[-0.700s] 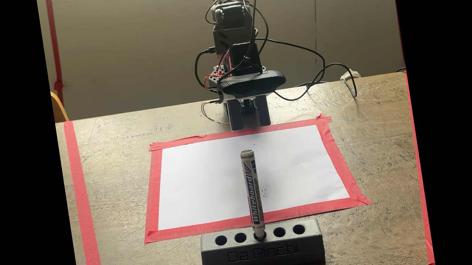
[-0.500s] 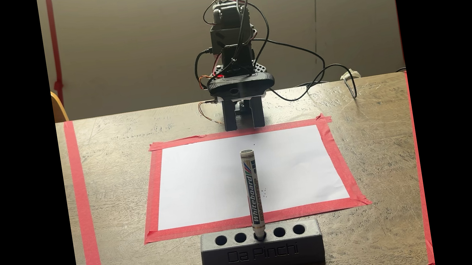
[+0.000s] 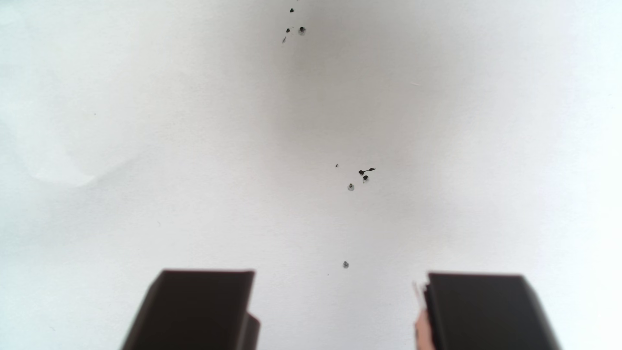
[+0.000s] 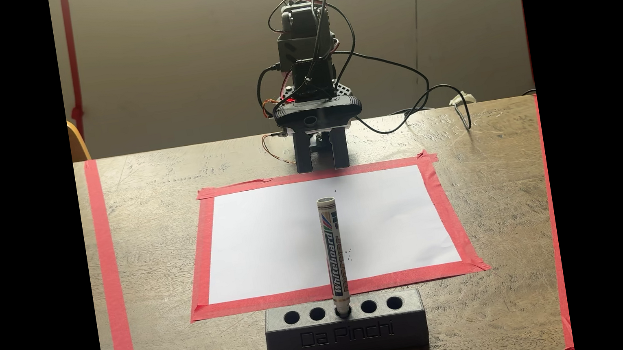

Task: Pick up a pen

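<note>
Pen point(image 4: 333, 250) being held upright in the middle hole of the black holder point(image 4: 346, 334), grey end up, well in front of the gripper point(image 4: 323, 166), fingers point(image 3: 198, 309) being kept wide apart over paper point(image 4: 268, 241).

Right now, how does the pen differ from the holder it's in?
The pen is slim, white and printed, standing upright; the holder is a wide black block lying flat on the table. The pen fills the holder's middle hole; its four other holes are empty. Both sit far from the open gripper.
</note>
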Available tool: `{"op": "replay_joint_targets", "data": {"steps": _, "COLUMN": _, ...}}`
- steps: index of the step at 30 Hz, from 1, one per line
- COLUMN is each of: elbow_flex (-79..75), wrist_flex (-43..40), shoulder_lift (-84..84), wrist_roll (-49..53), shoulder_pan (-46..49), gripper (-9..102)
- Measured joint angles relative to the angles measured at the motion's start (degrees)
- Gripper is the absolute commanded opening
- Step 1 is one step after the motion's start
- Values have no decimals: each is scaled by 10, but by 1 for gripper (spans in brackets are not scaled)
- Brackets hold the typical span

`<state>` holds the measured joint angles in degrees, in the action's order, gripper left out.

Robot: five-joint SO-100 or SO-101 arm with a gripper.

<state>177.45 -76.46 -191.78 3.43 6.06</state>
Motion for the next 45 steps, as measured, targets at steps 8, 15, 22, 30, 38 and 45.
{"op": "replay_joint_targets", "data": {"steps": 8, "elbow_flex": 0, "wrist_flex": 0, "shoulder_lift": 0, "wrist_roll": 0, "shoulder_pan": 0, "gripper": 98}}
{"op": "replay_joint_targets", "data": {"steps": 15, "elbow_flex": 0, "wrist_flex": 0, "shoulder_lift": 0, "wrist_roll": 0, "shoulder_pan": 0, "gripper": 98}}
{"op": "replay_joint_targets", "data": {"steps": 22, "elbow_flex": 0, "wrist_flex": 0, "shoulder_lift": 0, "wrist_roll": 0, "shoulder_pan": 0, "gripper": 98}}
{"op": "replay_joint_targets", "data": {"steps": 30, "elbow_flex": 0, "wrist_flex": 0, "shoulder_lift": 0, "wrist_roll": -4, "shoulder_pan": 0, "gripper": 98}}
{"op": "replay_joint_targets", "data": {"steps": 38, "elbow_flex": 0, "wrist_flex": 2, "shoulder_lift": 1, "wrist_roll": -5, "shoulder_pan": -1, "gripper": 98}}
{"op": "replay_joint_targets", "data": {"steps": 45, "elbow_flex": -59, "wrist_flex": 24, "shoulder_lift": 94, "wrist_roll": -5, "shoulder_pan": 0, "gripper": 98}}
